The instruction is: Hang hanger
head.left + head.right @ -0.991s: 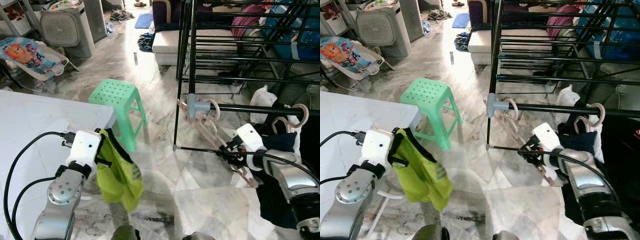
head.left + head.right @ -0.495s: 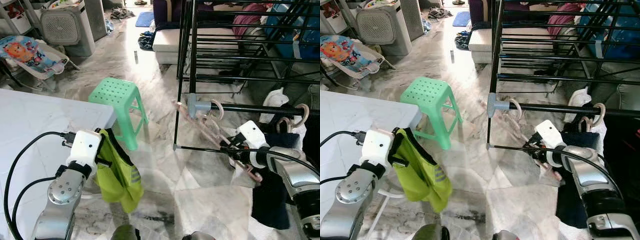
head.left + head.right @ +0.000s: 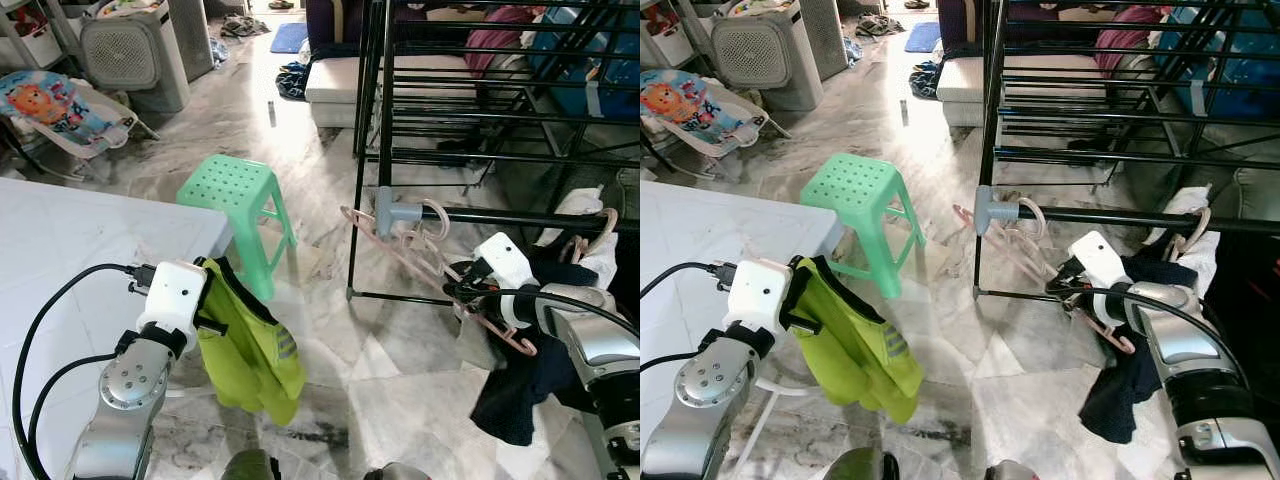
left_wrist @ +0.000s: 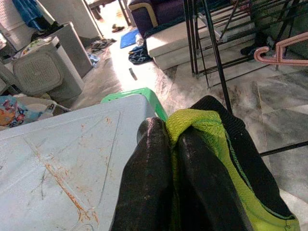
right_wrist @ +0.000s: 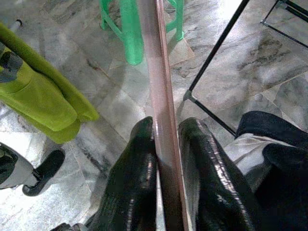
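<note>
Your right gripper (image 5: 166, 159) is clamped on the pink hanger (image 3: 420, 272); your left gripper (image 4: 173, 159) pinches a lime-green garment (image 3: 245, 350).

The hanger slants just below the black drying rack (image 3: 385, 120) rail at your 2 o'clock, dark clothing (image 3: 520, 385) draped beneath. A green stool (image 3: 235, 195) stands at 12 on the marble floor (image 3: 330, 330), a white table (image 3: 60, 250) at 10.

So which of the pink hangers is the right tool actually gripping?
The pink hanger hooked near the rail's left end, clamped by the right tool and slanting below the rack rail. The other hangers also hang hooked on that rail.
</note>
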`<state>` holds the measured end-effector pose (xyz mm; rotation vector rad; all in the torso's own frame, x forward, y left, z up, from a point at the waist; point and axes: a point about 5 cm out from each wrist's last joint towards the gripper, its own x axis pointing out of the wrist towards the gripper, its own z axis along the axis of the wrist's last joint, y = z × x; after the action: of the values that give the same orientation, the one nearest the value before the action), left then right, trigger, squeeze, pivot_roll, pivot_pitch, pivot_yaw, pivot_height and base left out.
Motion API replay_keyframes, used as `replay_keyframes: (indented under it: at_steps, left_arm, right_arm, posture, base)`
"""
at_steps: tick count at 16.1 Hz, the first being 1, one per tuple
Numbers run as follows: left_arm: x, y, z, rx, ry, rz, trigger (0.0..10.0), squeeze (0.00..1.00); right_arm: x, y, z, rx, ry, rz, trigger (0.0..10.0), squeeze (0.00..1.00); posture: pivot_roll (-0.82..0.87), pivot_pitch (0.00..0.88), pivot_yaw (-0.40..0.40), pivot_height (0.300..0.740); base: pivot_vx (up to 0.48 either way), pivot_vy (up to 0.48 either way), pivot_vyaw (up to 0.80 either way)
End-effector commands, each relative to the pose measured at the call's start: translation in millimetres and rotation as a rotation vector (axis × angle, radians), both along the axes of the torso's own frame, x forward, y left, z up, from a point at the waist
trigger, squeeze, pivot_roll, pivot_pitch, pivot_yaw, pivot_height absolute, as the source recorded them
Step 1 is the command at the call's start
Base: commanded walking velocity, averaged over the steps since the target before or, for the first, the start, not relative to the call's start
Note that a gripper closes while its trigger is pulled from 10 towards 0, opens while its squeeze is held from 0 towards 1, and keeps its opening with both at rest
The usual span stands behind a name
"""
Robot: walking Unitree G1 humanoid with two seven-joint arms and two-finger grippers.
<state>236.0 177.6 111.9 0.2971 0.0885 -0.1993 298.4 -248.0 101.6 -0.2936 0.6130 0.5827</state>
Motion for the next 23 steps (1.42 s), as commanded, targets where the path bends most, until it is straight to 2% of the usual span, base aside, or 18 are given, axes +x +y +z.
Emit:
replay_keyframes:
  at_steps: [1,5,6,7,8,12,13,14,17,18,19,20,21,23]
  left_arm:
    - [0.7,1.7,4.3,0.011,-0.017,0.004,10.0,0.0]
    - [0.5,1.4,3.2,0.011,-0.012,0.003,10.0,0.0]
    - [0.5,1.1,2.9,0.01,-0.011,0.002,10.0,0.0]
    - [0.6,0.9,2.8,0.009,-0.01,0.001,10.0,0.0]
    - [0.6,0.4,2.6,0.008,-0.01,0.001,10.0,0.0]
    - [0.2,0.4,1.9,0.009,-0.007,0.0,10.0,0.0]
    - [0.4,0.3,1.7,0.009,-0.006,0.0,10.0,0.0]
    - [0.5,0.3,1.6,0.01,-0.006,0.001,10.0,0.0]
    - [-0.7,0.2,0.9,0.009,-0.003,0.0,10.0,0.0]
    - [-0.4,0.0,0.6,0.008,-0.002,0.0,10.0,0.0]
    - [0.7,-0.3,0.7,0.008,-0.002,-0.001,10.0,0.0]
    - [0.8,-0.3,0.6,0.008,-0.002,-0.002,10.0,0.0]
    - [1.3,-0.1,0.5,0.008,-0.001,-0.002,10.0,0.0]
    - [1.3,-1.1,-0.5,0.007,0.003,-0.004,10.0,0.0]
  right_arm:
    - [1.9,-1.1,5.9,-0.005,-0.007,0.013,0.0,0.0]
    - [2.3,-1.8,8.3,-0.001,-0.002,0.017,0.0,0.0]
    - [2.2,-1.2,8.4,0.004,0.002,0.017,1.8,0.0]
    - [1.7,-0.4,7.8,0.006,0.006,0.018,10.0,0.38]
    - [0.9,-0.4,6.3,0.005,0.012,0.014,10.0,1.0]
    - [0.2,-2.3,7.6,0.003,0.013,0.017,10.0,1.0]
    - [0.9,-4.8,10.7,-0.001,0.013,0.022,10.0,0.05]
    - [1.4,-6.5,12.7,-0.004,0.013,0.025,10.0,0.0]
    - [1.9,-11.1,16.3,-0.021,0.014,0.025,10.0,0.0]
    - [1.7,-12.4,17.8,-0.022,0.015,0.027,9.3,0.0]
    - [1.6,-12.6,20.3,-0.012,0.025,0.042,4.4,0.0]
    - [1.4,-13.0,21.6,-0.014,0.025,0.051,3.5,0.0]
    - [1.0,-14.9,24.8,-0.016,0.03,0.064,0.0,0.0]
    - [1.0,-19.9,27.5,-0.038,0.041,0.076,0.0,0.0]
  posture:
    - [0.05,0.059,0.045,0.74]
    - [0.05,0.059,0.044,0.74]
    - [0.05,0.059,0.044,0.74]
    - [0.05,0.059,0.044,0.74]
    - [0.05,0.058,0.042,0.74]
    - [0.05,0.058,0.043,0.74]
    - [0.05,0.057,0.041,0.74]
    - [0.05,0.057,0.041,0.74]
    - [0.05,0.057,0.041,0.74]
    - [0.04,0.055,0.039,0.74]
    - [0.04,0.058,0.039,0.74]
    - [0.04,0.058,0.039,0.74]
    - [0.04,0.058,0.039,0.74]
    - [0.04,0.059,0.038,0.74]
  base:
    - [0.0,0.0,0.0]
    - [0.0,0.0,0.0]
    - [0.0,0.0,0.0]
    - [0.0,0.0,0.0]
    - [0.0,0.0,0.0]
    - [0.0,0.0,0.0]
    - [0.0,0.0,0.0]
    - [0.0,0.0,0.0]
    - [0.0,0.0,0.0]
    - [0.0,0.0,0.0]
    - [0.0,0.0,0.0]
    - [0.0,0.0,0.0]
    - [0.0,0.0,0.0]
    - [0.0,0.0,0.0]
